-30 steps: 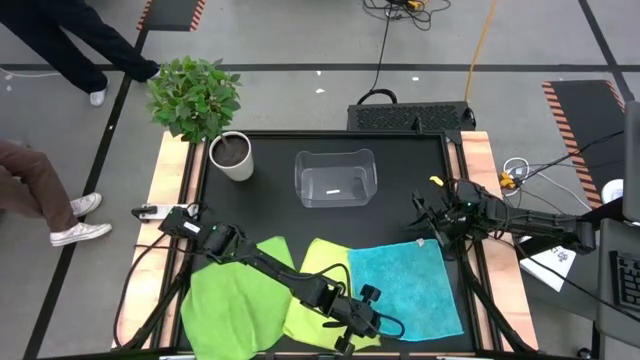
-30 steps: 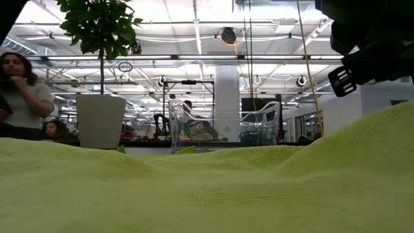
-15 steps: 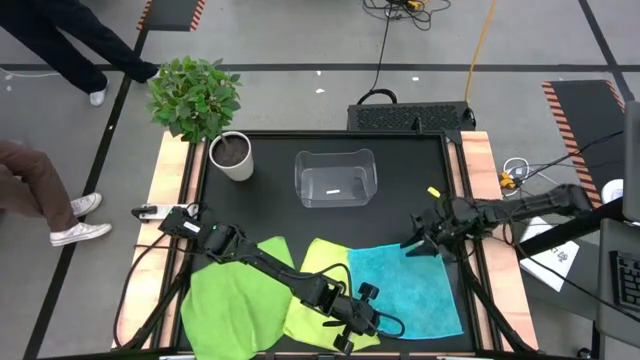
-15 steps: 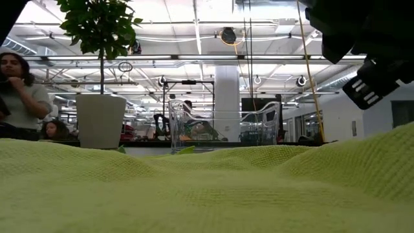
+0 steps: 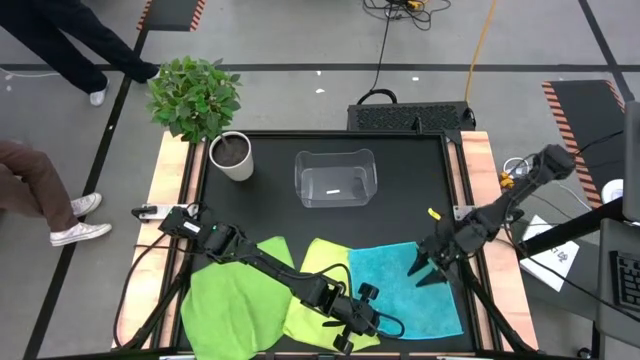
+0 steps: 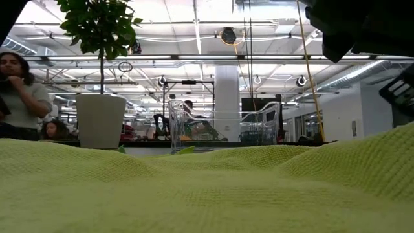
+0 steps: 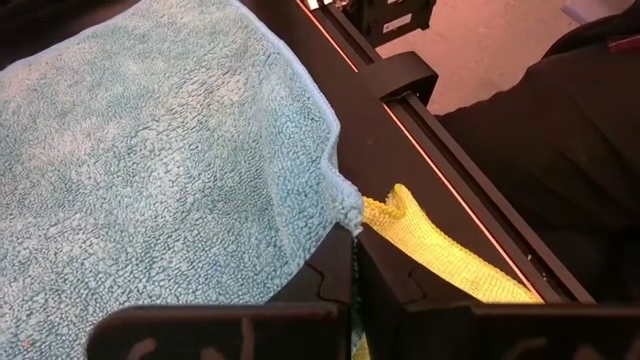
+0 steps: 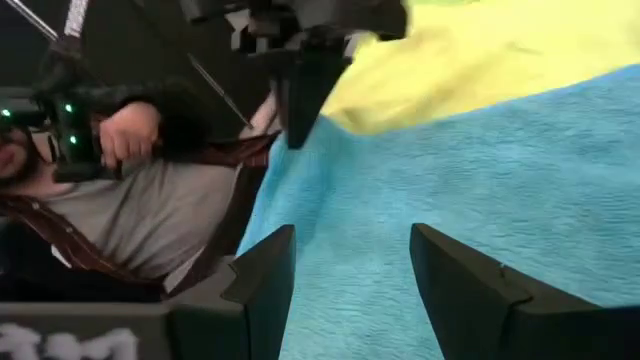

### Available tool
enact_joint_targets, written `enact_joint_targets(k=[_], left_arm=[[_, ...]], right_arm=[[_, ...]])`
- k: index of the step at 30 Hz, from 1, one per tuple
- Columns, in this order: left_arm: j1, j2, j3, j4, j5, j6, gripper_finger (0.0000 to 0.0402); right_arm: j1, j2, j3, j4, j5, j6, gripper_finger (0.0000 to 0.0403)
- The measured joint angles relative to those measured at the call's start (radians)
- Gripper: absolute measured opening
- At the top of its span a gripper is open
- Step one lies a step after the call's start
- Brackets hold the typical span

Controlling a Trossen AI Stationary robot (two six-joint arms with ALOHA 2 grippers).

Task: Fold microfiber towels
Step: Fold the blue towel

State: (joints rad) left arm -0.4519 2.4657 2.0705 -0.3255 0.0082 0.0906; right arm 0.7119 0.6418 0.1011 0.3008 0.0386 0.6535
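High view is showing three microfiber towels lying side by side along the near edge of the black surface (image 5: 400, 170): bright green towel (image 5: 228, 300), pale yellow-green towel (image 5: 318, 290) partly overlapping it, turquoise towel (image 5: 405, 290) spread flat on the right. Left pincer (image 5: 352, 322) is sitting closed at the turquoise towel's near-left corner; left wrist view is showing that corner pinched between the shut fingers, beside the yellow-green towel. Right pincer (image 5: 428, 268) is hovering over the turquoise towel's far right part, fingers spread, holding nothing. Cloths are looking light, limp and fuzzy, sagging wherever unsupported, so they are likely needing a pinch at a corner or hem, not mid-panel. Clear bin (image 5: 335, 178) and potted plant (image 5: 200, 110) are standing well apart at the far side.
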Motion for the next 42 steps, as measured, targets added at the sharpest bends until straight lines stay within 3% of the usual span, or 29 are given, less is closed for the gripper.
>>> enact_joint_targets(k=[4,10,18,25,34,42], left_arm=[[0.000,0.000,0.000,0.000,0.001,0.004,0.0004],[0.000,0.000,0.000,0.004,0.015,0.005,0.0007],[-0.004,0.000,0.000,0.031,0.017,0.005,0.0007],[-0.009,0.001,0.000,0.044,0.017,0.008,0.0006],[-0.004,-0.049,-0.001,0.036,-0.042,0.026,0.0004],[0.000,-0.071,-0.001,0.034,-0.043,0.029,0.0004]], right_arm=[[0.122,0.149,0.099,0.080,0.070,-0.038,0.0191],[0.273,0.407,0.327,-0.054,0.212,-0.089,0.0191],[0.349,0.673,0.516,-0.233,0.268,0.067,0.0191],[0.406,0.746,0.532,-0.227,0.301,0.248,0.0190],[0.454,0.829,0.613,-0.217,0.328,0.305,0.0189],[0.449,0.982,0.760,-0.437,0.343,0.346,0.0189]])
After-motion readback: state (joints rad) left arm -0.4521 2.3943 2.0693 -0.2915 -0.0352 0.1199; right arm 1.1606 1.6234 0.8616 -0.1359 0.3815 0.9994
